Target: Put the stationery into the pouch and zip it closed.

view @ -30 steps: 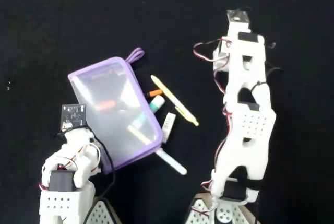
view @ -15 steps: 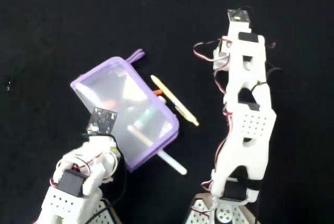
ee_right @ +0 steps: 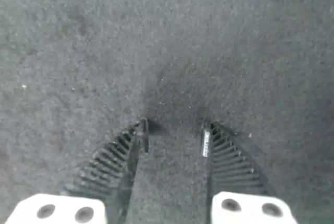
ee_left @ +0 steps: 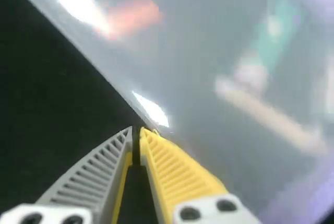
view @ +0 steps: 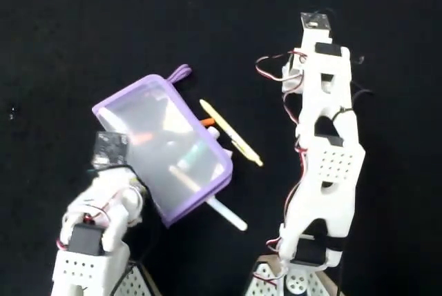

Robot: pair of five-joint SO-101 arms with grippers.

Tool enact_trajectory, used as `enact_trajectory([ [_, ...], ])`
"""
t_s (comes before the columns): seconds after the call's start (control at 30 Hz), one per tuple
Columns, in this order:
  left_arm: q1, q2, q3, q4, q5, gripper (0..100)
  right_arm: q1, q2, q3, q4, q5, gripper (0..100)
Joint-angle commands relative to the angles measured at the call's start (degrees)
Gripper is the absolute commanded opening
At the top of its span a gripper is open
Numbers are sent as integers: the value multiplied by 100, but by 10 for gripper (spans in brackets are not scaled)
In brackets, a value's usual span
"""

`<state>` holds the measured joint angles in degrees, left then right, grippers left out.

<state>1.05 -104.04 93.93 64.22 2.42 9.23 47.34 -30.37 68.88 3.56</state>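
Your left gripper point(ee_left: 136, 130) is closed and empty at the edge of the purple pouch point(view: 162, 148), left of centre. A tug could slip it free or drag the pouch over the yellow pen point(view: 231, 132) and white marker point(view: 228, 216) beside it. Your right gripper point(ee_right: 173, 130) hangs parted and empty over the black table point(view: 387, 47).

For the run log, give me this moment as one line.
left pincer: shut, empty, at pouch edge | right pincer: open over table | yellow pen: on table beside pouch | white pen: pokes out at pouch edge

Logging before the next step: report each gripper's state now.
Left gripper: closed, empty, at the pouch edge.
Right gripper: open, empty, above the black table.
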Motion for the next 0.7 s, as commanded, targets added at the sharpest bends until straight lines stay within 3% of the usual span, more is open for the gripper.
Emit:
enact_trajectory([
  [0.0, -1051, -44, -532, -879, -53, 30, 97, 31, -215, -237, -18, 170],
  [0.17, -2782, -26, -356, -2734, -387, 30, 97, 31, -215, -237, -9, 170],
  [0.3, -3160, -18, 189, -3912, -413, 30, 97, 31, -215, -237, -9, 170],
  [0.43, -3108, -9, 347, -3938, -686, 30, 97, 31, -215, -237, -9, 170],
  [0.67, -3108, 62, 154, -3895, -413, 55, 88, 31, -207, -237, -9, 170],
])
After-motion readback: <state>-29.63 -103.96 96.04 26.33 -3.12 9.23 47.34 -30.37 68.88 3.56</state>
